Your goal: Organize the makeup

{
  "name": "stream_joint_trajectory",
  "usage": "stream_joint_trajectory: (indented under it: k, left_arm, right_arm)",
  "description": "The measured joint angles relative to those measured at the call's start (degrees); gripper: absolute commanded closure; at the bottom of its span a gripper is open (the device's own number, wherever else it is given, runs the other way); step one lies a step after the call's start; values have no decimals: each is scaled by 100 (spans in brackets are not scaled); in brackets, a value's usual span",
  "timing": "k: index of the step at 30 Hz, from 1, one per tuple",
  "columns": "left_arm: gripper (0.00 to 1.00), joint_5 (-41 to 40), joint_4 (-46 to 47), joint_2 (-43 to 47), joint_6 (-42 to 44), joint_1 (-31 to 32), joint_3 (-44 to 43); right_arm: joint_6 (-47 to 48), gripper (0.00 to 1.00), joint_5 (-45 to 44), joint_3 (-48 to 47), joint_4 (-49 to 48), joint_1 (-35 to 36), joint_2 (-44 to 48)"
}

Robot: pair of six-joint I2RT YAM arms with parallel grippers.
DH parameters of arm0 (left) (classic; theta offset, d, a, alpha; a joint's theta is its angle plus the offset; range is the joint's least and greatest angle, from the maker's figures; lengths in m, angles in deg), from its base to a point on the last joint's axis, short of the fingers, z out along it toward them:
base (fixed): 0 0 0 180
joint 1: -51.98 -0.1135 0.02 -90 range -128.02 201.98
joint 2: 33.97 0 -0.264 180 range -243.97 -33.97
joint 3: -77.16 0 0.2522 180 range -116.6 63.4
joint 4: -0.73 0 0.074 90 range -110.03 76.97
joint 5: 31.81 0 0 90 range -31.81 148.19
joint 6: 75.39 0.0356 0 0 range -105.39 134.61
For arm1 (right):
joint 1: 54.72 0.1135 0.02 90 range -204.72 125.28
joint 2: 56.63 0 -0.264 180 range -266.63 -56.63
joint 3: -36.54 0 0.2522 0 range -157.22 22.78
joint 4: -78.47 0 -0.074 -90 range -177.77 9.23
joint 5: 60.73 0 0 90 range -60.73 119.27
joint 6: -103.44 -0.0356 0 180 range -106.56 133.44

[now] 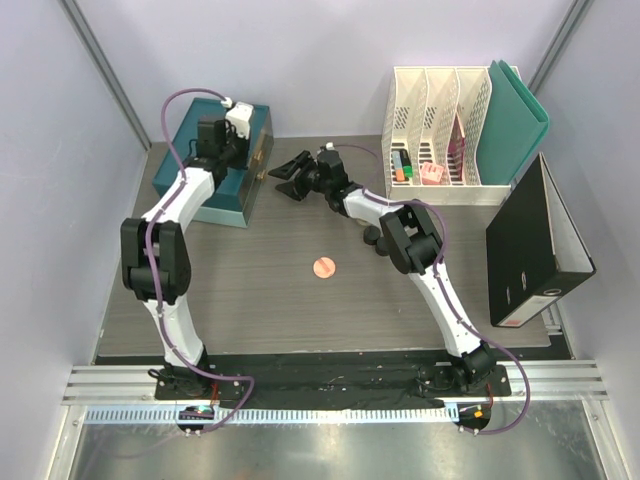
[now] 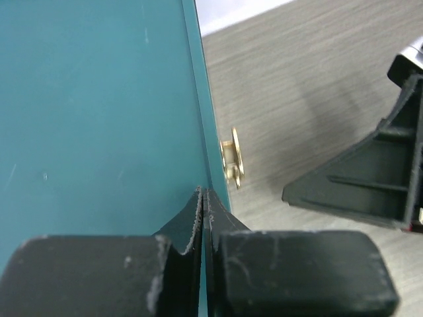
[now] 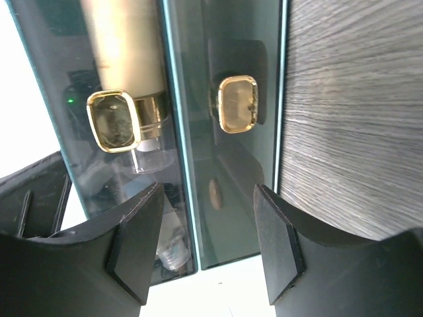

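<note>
A teal box (image 1: 205, 185) stands at the back left, with two gold pulls (image 2: 232, 157) on its right-facing front. My left gripper (image 2: 201, 196) is on top of it (image 1: 215, 140), its fingers closed along the front edge of the teal lid (image 2: 99, 112). My right gripper (image 1: 288, 172) is open and empty just in front of the box. In the right wrist view it (image 3: 211, 244) faces the glossy box front, where a cream bottle (image 3: 125, 46) and a clear tube's cap (image 3: 168, 249) show. A round pink compact (image 1: 323, 266) lies mid-table. Small black jars (image 1: 372, 236) sit beside the right arm.
White file holders (image 1: 440, 125) with markers and a pink thing stand at the back right, a teal folder (image 1: 515, 120) leaning in them. A black binder (image 1: 535, 245) lies at the right edge. Walls close in on the left, back and right.
</note>
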Motion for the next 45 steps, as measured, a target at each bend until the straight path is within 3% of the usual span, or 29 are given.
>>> stream_joint_trajectory:
  k: [20,32,45]
  left_arm:
    - [100,-120,-1790,1113,-188,153,645]
    - [100,-238,-2146,1639,-188,197,1097]
    - [100,-610,-2074,1982,-197,308,1580]
  right_arm:
    - [-13,38,2,350,-92,2,0]
    - [-46,38,-85,-511,24,4,-407]
    - [-142,39,-105,-531,92,4,-426]
